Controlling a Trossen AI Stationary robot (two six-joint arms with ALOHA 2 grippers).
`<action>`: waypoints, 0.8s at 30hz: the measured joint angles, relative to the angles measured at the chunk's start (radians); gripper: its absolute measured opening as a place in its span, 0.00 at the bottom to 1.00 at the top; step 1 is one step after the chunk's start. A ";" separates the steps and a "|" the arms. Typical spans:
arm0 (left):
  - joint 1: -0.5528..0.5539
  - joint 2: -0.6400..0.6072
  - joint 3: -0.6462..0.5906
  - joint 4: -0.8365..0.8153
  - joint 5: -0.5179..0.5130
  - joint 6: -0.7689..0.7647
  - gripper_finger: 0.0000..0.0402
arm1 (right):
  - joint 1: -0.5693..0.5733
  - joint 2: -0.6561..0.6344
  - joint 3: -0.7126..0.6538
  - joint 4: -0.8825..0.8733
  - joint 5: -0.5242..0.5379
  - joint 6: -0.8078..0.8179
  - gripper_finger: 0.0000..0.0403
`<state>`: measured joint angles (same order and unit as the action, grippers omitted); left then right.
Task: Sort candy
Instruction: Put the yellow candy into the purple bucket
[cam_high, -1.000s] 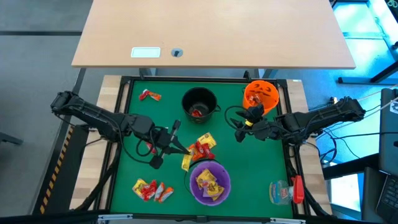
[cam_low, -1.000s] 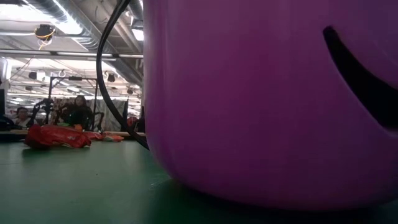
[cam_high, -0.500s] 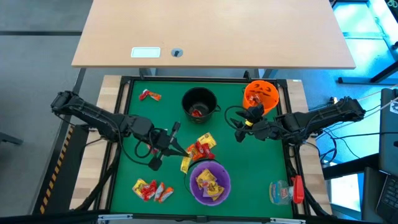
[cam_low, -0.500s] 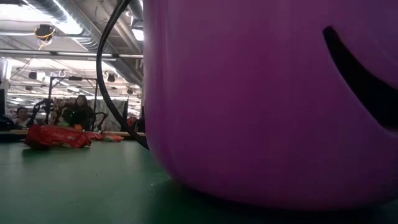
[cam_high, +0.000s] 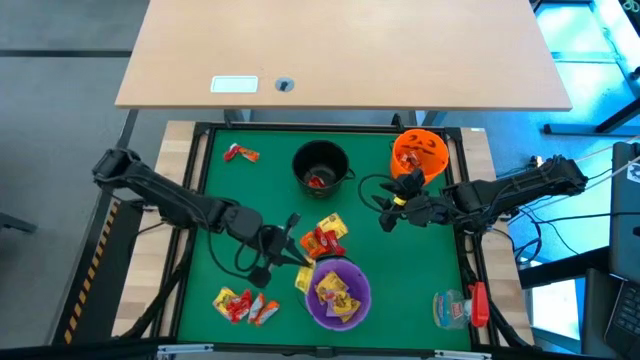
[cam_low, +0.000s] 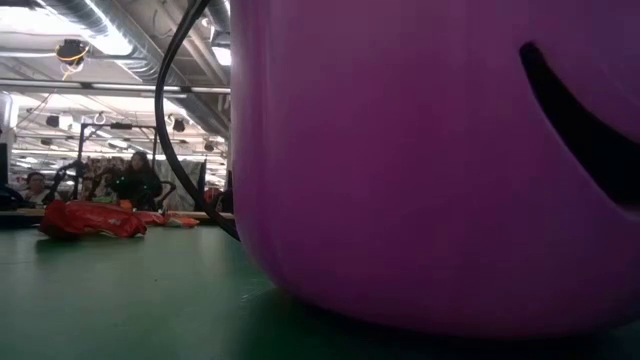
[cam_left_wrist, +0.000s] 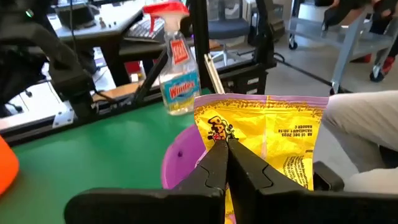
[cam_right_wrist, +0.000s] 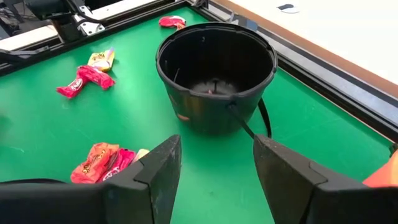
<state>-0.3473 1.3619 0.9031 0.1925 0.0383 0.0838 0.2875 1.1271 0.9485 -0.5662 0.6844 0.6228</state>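
Three round plastic buckets stand on the green felt-like table top (cam_high: 220, 200): a glossy black bucket (cam_high: 320, 166) with a thin wire handle at the far middle, an orange bucket (cam_high: 421, 153) with a dark carved-face pattern at the far right, and a smooth purple bucket (cam_high: 338, 291) at the near middle. The purple bucket holds several crinkled yellow wrappers; the black one shows a red piece at its bottom.

The left gripper (cam_high: 300, 264) sits just beside the purple bucket's left rim, its dark fingers (cam_left_wrist: 217, 163) pressed together on a flat yellow foil candy packet (cam_left_wrist: 267, 140), which stands upright above the purple rim in the left wrist view. A clear spray bottle with a red trigger head (cam_left_wrist: 176, 68) stands beyond it, near the table's right front corner.

The right gripper (cam_high: 385, 212) hovers between the black and orange buckets, fingers (cam_right_wrist: 155, 168) spread with nothing between them, facing the black bucket.

Loose candy: a shiny red and yellow cluster (cam_high: 325, 238) just beyond the purple bucket, a red, yellow and orange group (cam_high: 243, 305) at the near left, and one red and orange piece (cam_high: 240, 153) at the far left.

A bare light wooden table (cam_high: 340, 50) stands beyond the green one.
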 joint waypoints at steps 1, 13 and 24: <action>0.000 0.014 0.000 0.017 0.000 -0.002 0.00 | 0.000 0.000 0.000 -0.003 0.000 0.000 0.49; 0.000 0.236 0.000 0.355 0.106 -0.030 0.00 | 0.000 0.000 0.000 -0.011 0.004 0.000 0.49; 0.002 0.289 0.000 0.362 0.073 -0.010 0.02 | 0.000 0.000 0.000 -0.011 0.020 0.000 0.49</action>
<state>-0.3449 1.6505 0.9031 0.5545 0.1118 0.0742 0.2875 1.1271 0.9485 -0.5770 0.7040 0.6228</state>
